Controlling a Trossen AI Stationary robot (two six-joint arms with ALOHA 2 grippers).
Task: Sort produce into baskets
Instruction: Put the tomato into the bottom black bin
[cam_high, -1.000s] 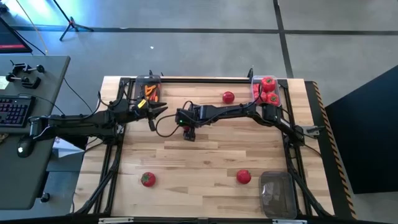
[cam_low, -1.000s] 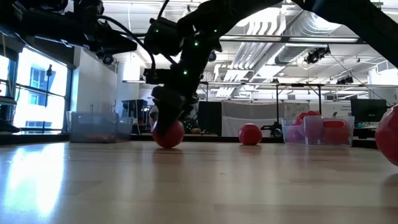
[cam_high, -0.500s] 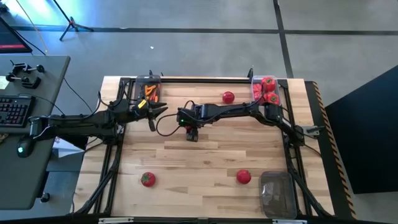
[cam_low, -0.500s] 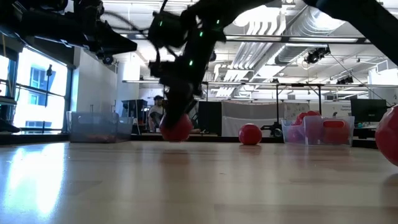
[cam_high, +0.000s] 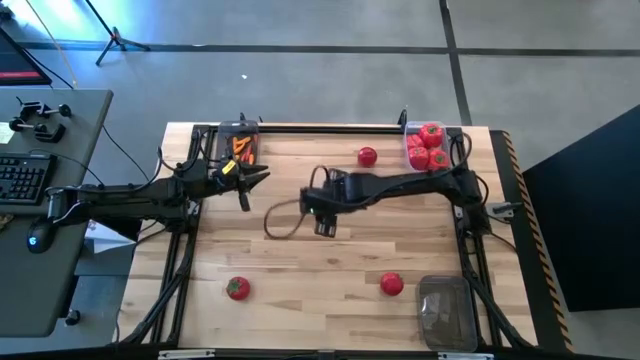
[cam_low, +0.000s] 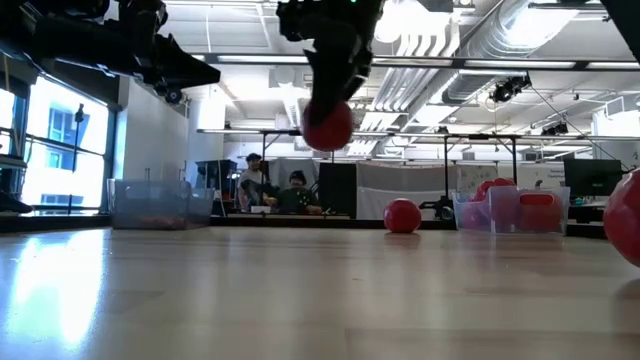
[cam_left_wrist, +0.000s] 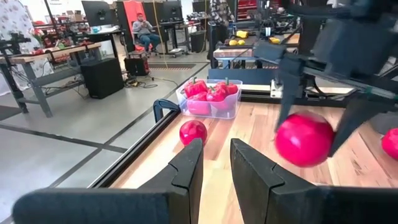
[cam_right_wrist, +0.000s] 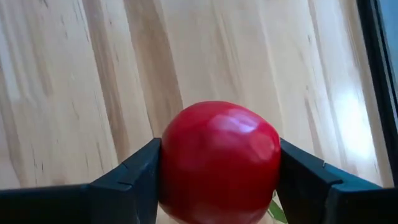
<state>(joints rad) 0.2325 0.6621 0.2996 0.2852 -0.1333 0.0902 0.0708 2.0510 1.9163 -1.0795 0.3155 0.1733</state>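
Note:
My right gripper (cam_high: 325, 222) hangs above the middle of the table, shut on a glossy red tomato (cam_right_wrist: 217, 160), which also shows in the low view as the tomato (cam_low: 327, 125). My left gripper (cam_high: 264, 176) waits level near the far left basket (cam_high: 240, 146) of orange carrots, its fingers (cam_left_wrist: 189, 167) a narrow gap apart with nothing between them. Three more tomatoes lie on the table: one far (cam_high: 367, 156), one near left (cam_high: 237, 288), one near right (cam_high: 391, 284). The far right basket (cam_high: 428, 148) holds red peppers. My right gripper pinches the tomato between its two fingers, one on each of two opposite sides (cam_right_wrist: 166, 163). The fingers come from above, slanting down. The tomato is lifted well clear of the table (cam_low: 327, 125).
A third basket (cam_high: 444, 310) stands at the near right corner. A dark cable (cam_high: 283, 218) loops in the air left of my right gripper. A black frame rail (cam_high: 330, 127) runs along the far edge. People sit in the room behind.
My right gripper has lifted the tomato off the table, first a little and then high, and has carried it toward the table's right edge. My left gripper has kept still.

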